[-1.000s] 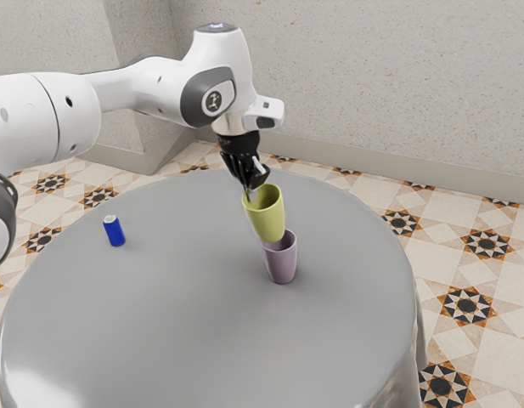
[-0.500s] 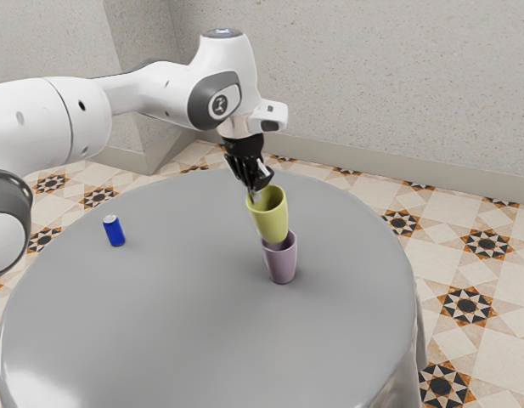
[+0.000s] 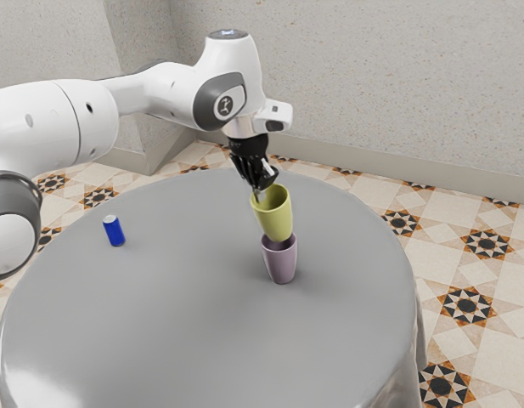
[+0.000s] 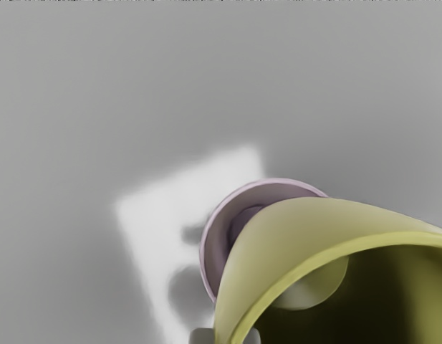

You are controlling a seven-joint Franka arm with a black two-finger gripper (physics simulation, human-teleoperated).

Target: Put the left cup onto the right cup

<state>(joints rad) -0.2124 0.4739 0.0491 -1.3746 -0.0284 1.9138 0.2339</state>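
I am gripping the yellow-green tapered plastic cup (image 3: 273, 214) with the black two-finger gripper (image 3: 263, 180). The fingers are standing narrow and pinching the cup's rim wall on the side toward the exterior view's left, one finger inside the mouth and one outside. The cup is leaning, with its open mouth tipped toward the exterior view's upper left, and its base is held just over the mouth of the pale purple tapered plastic cup (image 3: 280, 259). The purple one is standing upright near the middle of the round grey table (image 3: 160, 323).

Through the wrist camera I am looking past the yellow-green cup's (image 4: 314, 244) rim and into its dark inside, and the purple cup's (image 4: 221, 229) rim is showing as a crescent just beyond it, with the grey tabletop (image 4: 99, 107) all around.

A small blue cylindrical can (image 3: 115, 230) is standing upright on the table, well apart from both cups, toward the exterior view's left. The white arm (image 3: 117, 98) is reaching in from that same side.
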